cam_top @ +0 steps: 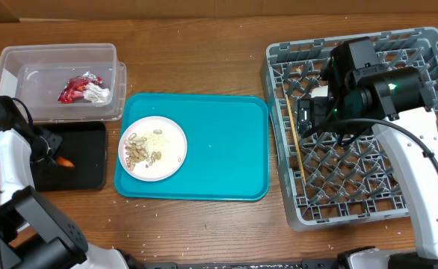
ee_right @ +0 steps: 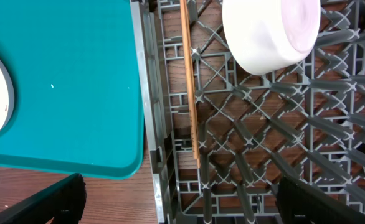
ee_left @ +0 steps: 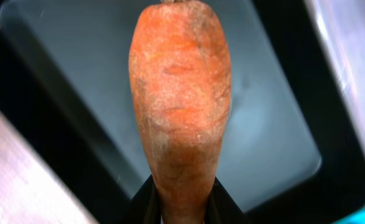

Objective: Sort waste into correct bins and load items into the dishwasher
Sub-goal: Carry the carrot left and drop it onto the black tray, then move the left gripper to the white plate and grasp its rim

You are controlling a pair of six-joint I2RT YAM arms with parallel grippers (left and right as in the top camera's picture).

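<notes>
**Hanging a carrot over the black tray, right claw spread above the rack**

Pinching the narrow end of the carrot [ee_left: 179, 112], the left claw [ee_left: 182, 208] is holding it over the dark floor of the black tray [ee_left: 263, 124]. Raised rims are running along the tray's sides, with bare floor showing on each side of the carrot. The carrot is looking stubby and bright orange, with a dusty, slightly scuffed skin, and is widening away from the fingers.

From overhead, the clear tub [cam_top: 54, 51] is sitting just beside the black tray's far edge, with red and silver wrappers [cam_top: 84, 90] lying inside it. The teal tray [cam_top: 219, 149] is lying just beside the black tray's other side, carrying the white plate [cam_top: 170, 138] of beige scraps [cam_top: 140, 149].

The right claw [ee_right: 185, 193] is hanging spread wide over the grey rack [ee_right: 251, 137], gripping nothing. Chopsticks [ee_right: 190, 81] are lying along the rack's wall nearest the teal tray. A white bowl [ee_right: 270, 31] is resting in the rack just beyond them, its pinkish base facing the wrist camera. Open grid is lying under the claw.
</notes>
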